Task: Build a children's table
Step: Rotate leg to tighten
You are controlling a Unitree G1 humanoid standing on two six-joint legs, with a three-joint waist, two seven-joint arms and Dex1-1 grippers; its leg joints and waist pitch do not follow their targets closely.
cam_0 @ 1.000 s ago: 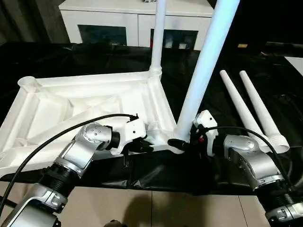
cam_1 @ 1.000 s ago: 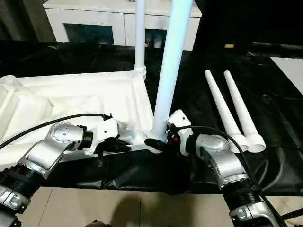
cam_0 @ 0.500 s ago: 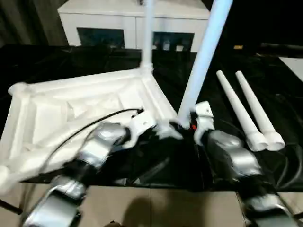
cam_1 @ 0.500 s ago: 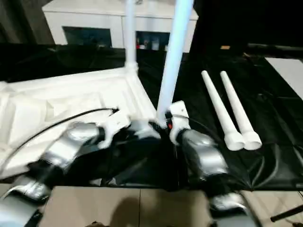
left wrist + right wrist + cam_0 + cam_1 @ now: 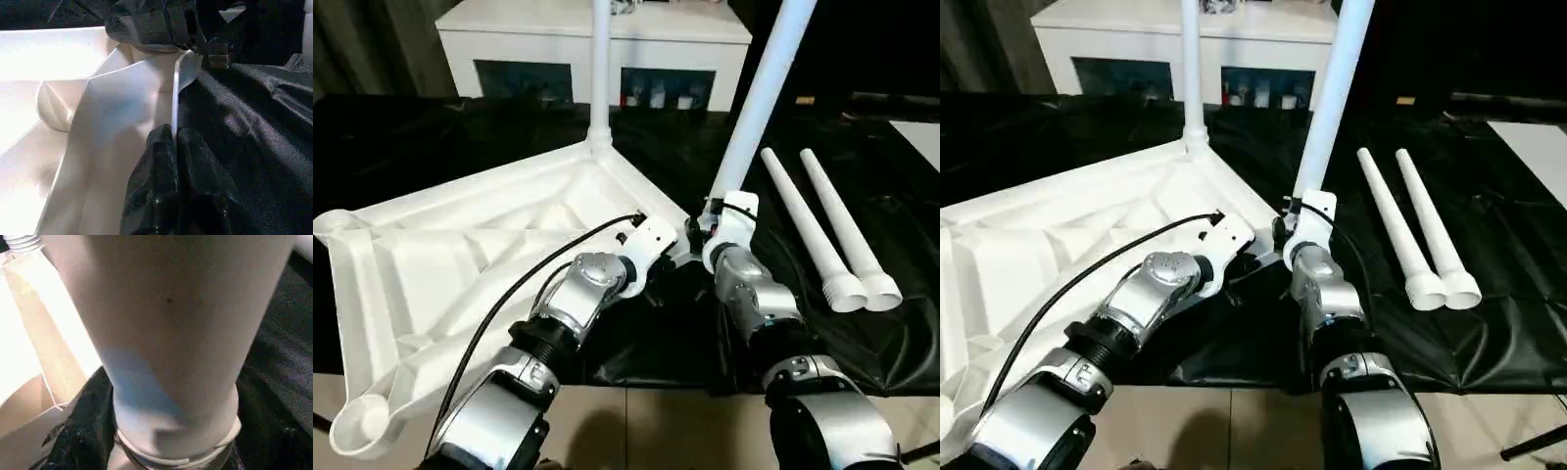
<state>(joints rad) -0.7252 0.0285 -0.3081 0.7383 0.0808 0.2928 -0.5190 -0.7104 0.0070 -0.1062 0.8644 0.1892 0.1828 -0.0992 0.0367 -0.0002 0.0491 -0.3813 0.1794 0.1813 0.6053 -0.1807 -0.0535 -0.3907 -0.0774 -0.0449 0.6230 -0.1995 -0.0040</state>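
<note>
While left gripper stays pinched on tabletop edge, right gripper wraps second leg base at near corner socket; keep leg plumb, twist home.

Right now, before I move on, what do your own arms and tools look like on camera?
Both arms have silver metal forearms with ribbed black collars near the elbows. The left arm has a rounded silver wrist joint, a white wrist block and a thin black cable looping over it. The right arm has a white wrist block too. The left tool has black fingers.
</note>
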